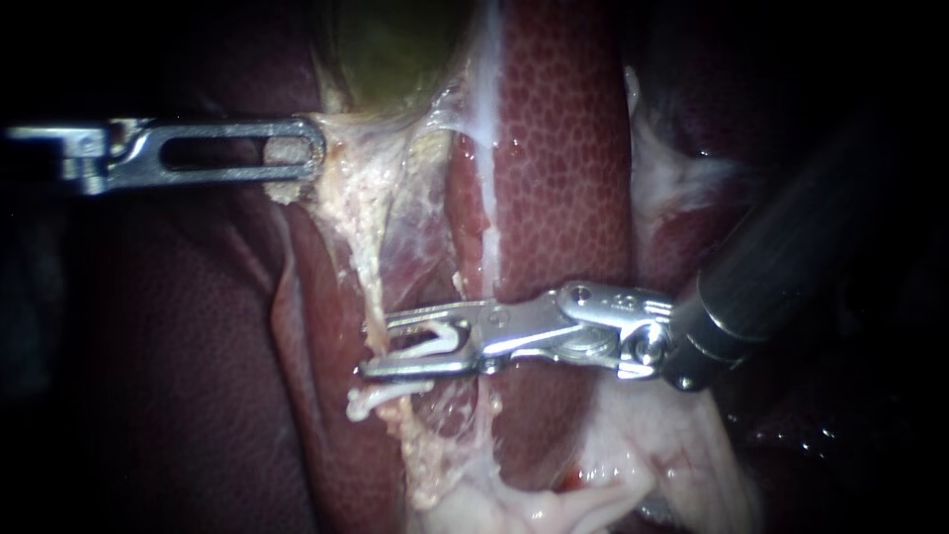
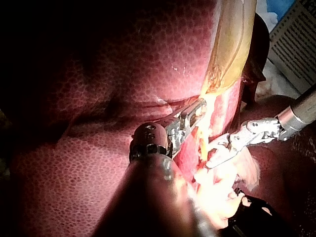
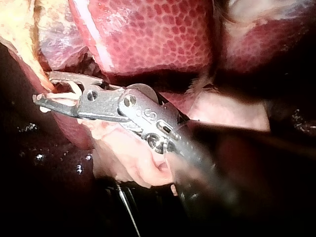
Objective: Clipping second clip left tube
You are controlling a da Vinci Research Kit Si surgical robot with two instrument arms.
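The claw of my right instrument (image 1: 376, 344) stands spread, carrying an open white clip (image 1: 435, 341) astride the left tube (image 1: 368, 282), just above a seated clip (image 1: 381, 398). Closing off-centre could half-catch the tube or knock the seated clip. My left instrument (image 1: 297, 153), its claw pinching tissue (image 1: 341, 188) under the gallbladder (image 1: 395, 49), could tear it.

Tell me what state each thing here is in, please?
Left instrument: shut on tissue by the gallbladder.
Right instrument: holds the loaded clip, not squeezed.
Loaded clip: open, astride the left tube.
Placed clip: closed on that tube, just below.
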